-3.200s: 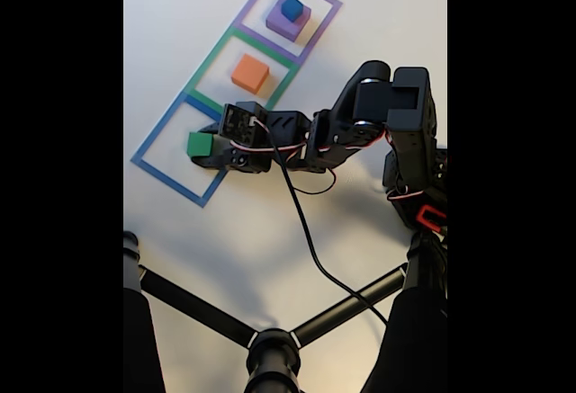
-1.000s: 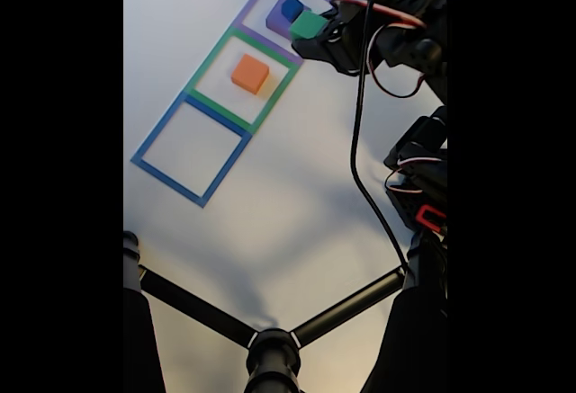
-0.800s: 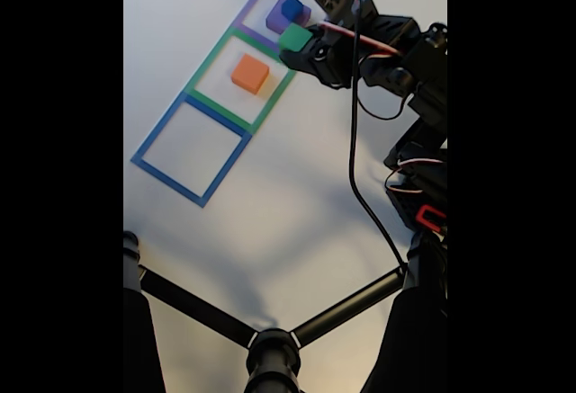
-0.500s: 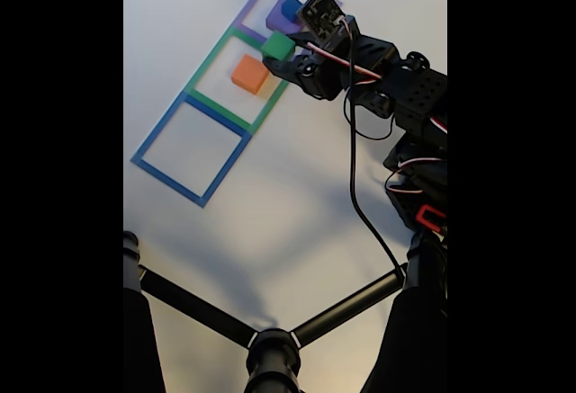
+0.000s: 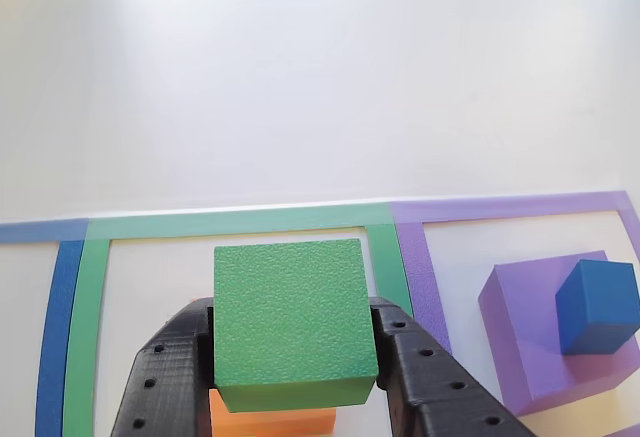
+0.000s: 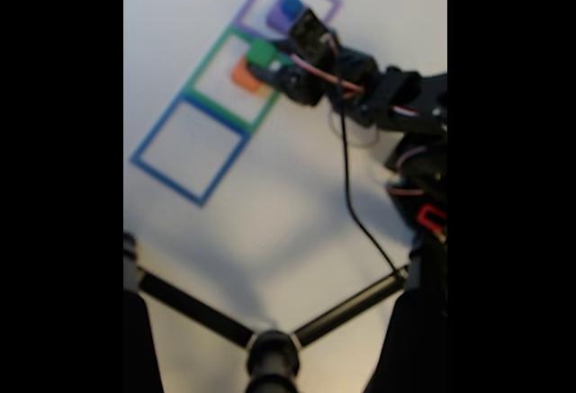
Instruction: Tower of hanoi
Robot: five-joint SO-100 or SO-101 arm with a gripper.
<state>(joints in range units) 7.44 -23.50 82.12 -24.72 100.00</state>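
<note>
Now the hand (image 5: 290, 357) grips the green cube (image 5: 291, 325) between its two black fingers (image 5: 165, 377), just above the orange block (image 5: 272, 420) inside the green tape square (image 5: 95, 297); the blue cube (image 5: 597, 305) sits on the purple slab (image 5: 520, 342).

arm (image 6: 387, 96): black, blocky segments
cable (image 6: 346, 186): thin, black, trailing down
gripper (image 5: 290, 357): matte black fingers with small round holes

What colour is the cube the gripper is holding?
Green. The cube shows best in the other view, clamped in the gripper.
</note>
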